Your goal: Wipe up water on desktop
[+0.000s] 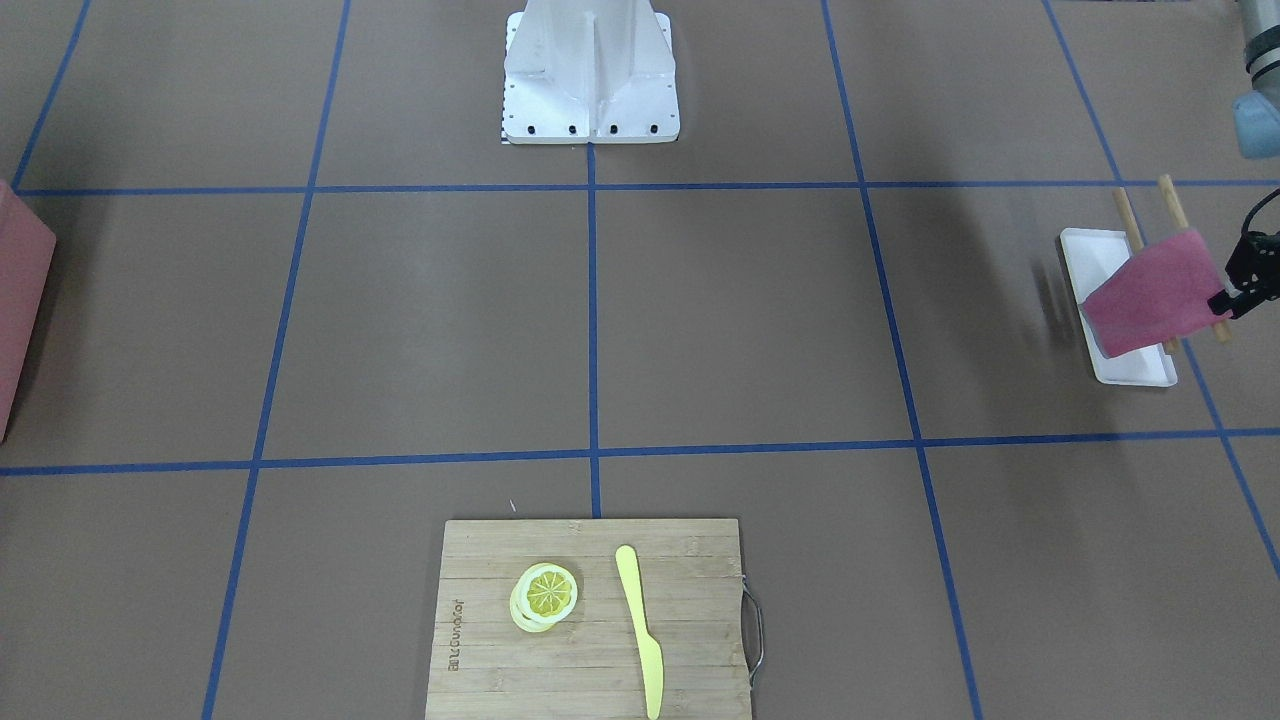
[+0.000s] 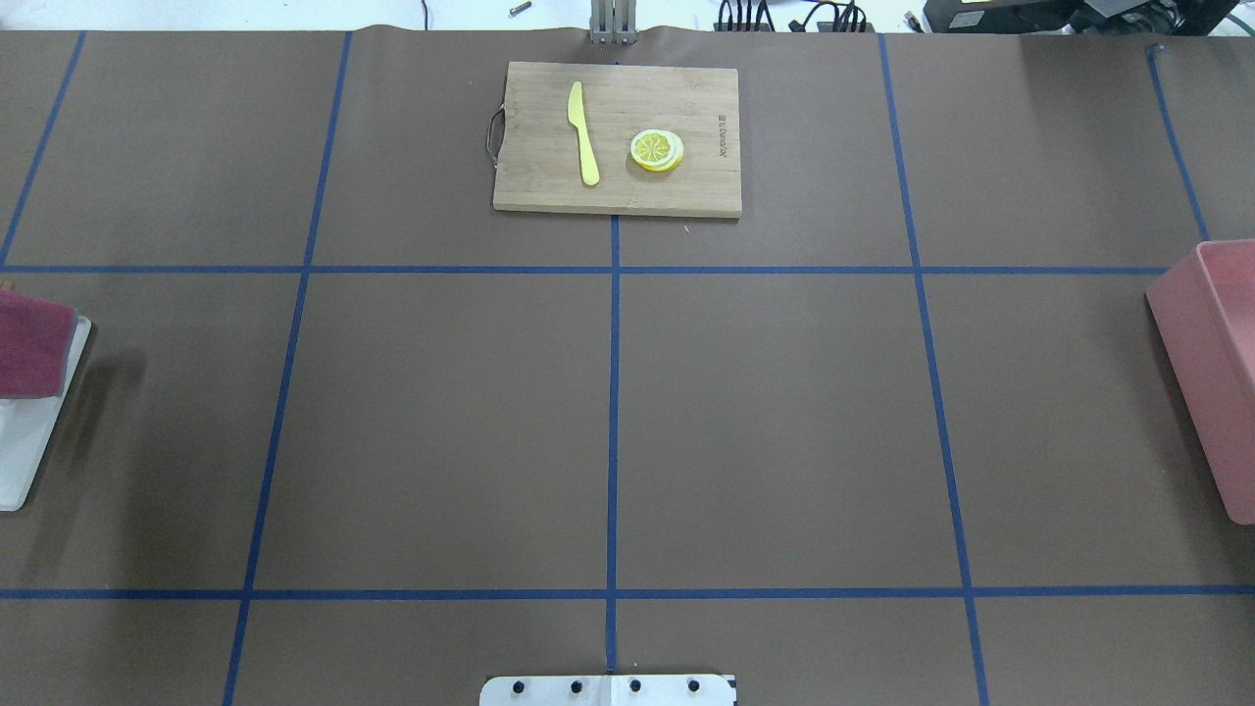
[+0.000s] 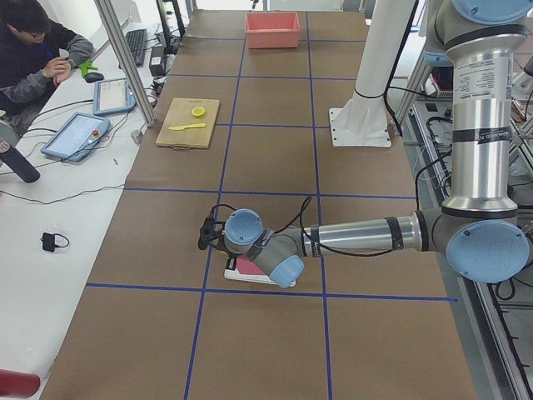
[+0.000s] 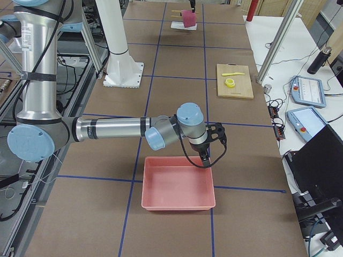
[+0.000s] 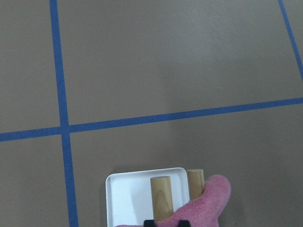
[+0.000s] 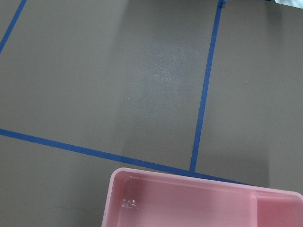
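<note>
Bimanual wiping station, shown from six cameras. The desktop is the broad brown surface ruled into large rectangles by blue tape, and it fills every view. No wet area can be made out on it (a faint paler patch in the right wrist view may be only glare).

At the robot's left end, the left gripper is closing its jaws on one edge of a pink cloth. The cloth hangs tilted above a white tray, draped over two wooden rods that lie level above the tray. The left wrist view looks down on the rods' ends, with the cloth bunched just beside them.

At the opposite end, the right gripper hangs over the near rim of a pink bin. It appears in the right view, but whether its jaws are apart or together cannot be told.

On the operators' side, well apart from both arms, lies a wooden cutting board. It carries a lemon slice and a yellow knife, side by side but not touching. The white mount base sits at the robot's edge, on the centre line.
</note>
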`<act>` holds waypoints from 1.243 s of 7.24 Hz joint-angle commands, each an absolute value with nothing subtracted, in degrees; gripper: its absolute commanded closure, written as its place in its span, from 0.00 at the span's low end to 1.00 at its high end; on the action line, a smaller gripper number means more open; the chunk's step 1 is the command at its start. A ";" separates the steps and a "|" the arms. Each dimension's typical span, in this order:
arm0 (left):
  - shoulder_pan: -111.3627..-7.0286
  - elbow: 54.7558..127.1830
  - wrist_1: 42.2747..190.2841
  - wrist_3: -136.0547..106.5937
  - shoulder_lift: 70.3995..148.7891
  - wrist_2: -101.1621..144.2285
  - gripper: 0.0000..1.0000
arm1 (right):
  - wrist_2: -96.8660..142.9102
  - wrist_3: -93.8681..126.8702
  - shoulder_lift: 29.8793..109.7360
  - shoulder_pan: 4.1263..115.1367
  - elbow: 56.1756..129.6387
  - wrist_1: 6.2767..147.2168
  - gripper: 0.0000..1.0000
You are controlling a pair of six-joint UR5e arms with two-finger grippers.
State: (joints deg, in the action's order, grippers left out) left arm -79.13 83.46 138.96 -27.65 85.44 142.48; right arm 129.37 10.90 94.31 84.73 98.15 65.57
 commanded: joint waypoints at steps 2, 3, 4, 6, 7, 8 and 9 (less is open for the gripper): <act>-79.54 83.41 138.96 -27.34 85.43 142.12 1.00 | 129.37 10.90 94.31 84.73 98.17 65.57 0.00; -80.41 83.41 138.96 -27.33 85.43 142.21 1.00 | 129.37 10.90 94.31 84.73 98.17 65.57 0.00; -81.46 83.58 138.87 -27.33 85.52 142.82 1.00 | 129.37 10.90 94.31 84.73 98.35 65.57 0.00; -82.79 83.76 135.47 -27.51 88.48 144.91 1.00 | 130.16 10.72 94.31 84.73 100.10 65.39 0.00; -84.62 83.85 132.22 -27.60 91.46 146.24 1.00 | 130.69 10.72 94.22 84.73 101.67 65.48 0.00; -85.16 83.85 129.32 -28.47 94.28 146.25 1.00 | 132.43 10.64 93.70 84.73 103.43 65.39 0.00; -85.25 84.02 125.89 -29.78 96.92 146.16 1.00 | 132.89 10.63 93.52 84.29 104.67 62.43 0.01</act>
